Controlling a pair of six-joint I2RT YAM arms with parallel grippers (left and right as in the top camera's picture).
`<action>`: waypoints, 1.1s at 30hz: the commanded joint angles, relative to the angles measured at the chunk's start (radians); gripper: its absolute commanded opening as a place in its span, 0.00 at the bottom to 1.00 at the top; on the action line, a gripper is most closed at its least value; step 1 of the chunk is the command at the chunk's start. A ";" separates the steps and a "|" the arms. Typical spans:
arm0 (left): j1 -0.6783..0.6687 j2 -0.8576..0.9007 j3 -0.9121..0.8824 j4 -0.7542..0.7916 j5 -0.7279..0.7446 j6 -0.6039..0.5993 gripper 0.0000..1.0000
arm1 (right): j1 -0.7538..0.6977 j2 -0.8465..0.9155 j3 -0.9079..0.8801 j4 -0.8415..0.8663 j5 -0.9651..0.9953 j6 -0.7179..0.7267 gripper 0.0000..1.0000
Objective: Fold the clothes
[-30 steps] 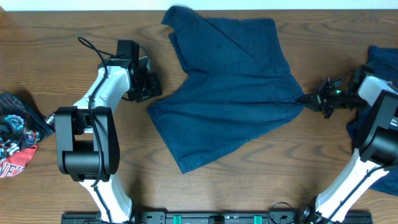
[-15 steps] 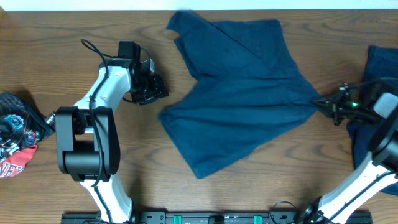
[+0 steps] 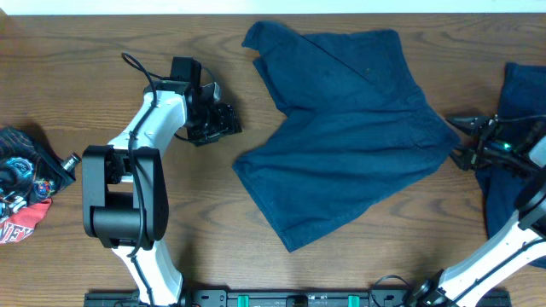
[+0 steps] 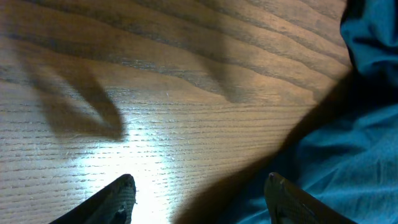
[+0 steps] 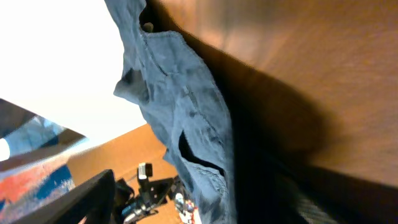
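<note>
The left arm (image 3: 141, 136) reaches forward from its base with the elbow bent and the wrist turned rightward. The left gripper (image 3: 230, 124) sits low, jaws apart. The right arm (image 3: 510, 223) reaches forward, wrist turned leftward. The right gripper (image 3: 457, 140) has its jaws spread wide.

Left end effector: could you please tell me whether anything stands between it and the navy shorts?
Nothing visible does. Only bare wooden table lies between the open left end effector and the nearest edge of the shorts.
</note>
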 commanded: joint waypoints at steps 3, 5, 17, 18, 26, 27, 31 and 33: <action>0.002 -0.021 0.006 0.014 0.003 -0.002 0.69 | 0.144 0.153 0.003 -0.013 0.525 0.018 0.86; 0.002 -0.021 0.006 0.021 0.003 -0.002 0.69 | 0.176 0.140 0.062 -0.038 0.542 0.018 0.86; 0.002 -0.021 0.006 0.023 0.003 -0.002 0.69 | 0.228 -0.008 0.446 -0.305 0.912 -0.123 0.99; 0.002 -0.021 0.006 0.023 0.003 -0.001 0.70 | 0.228 -0.022 0.473 -0.315 0.930 -0.155 0.99; 0.002 -0.021 0.006 0.023 0.003 -0.002 0.70 | 0.252 -0.074 0.586 -0.376 0.936 -0.405 0.99; 0.002 -0.021 0.006 0.019 0.006 -0.002 0.70 | 0.258 -0.074 0.586 -0.376 0.937 -0.415 1.00; 0.002 -0.023 0.006 -0.033 0.070 -0.003 0.71 | 0.287 -0.074 0.594 -0.371 0.936 -0.425 0.99; 0.002 -0.034 0.006 -0.057 0.095 -0.010 0.75 | 0.299 -0.074 0.610 -0.372 0.936 -0.428 0.99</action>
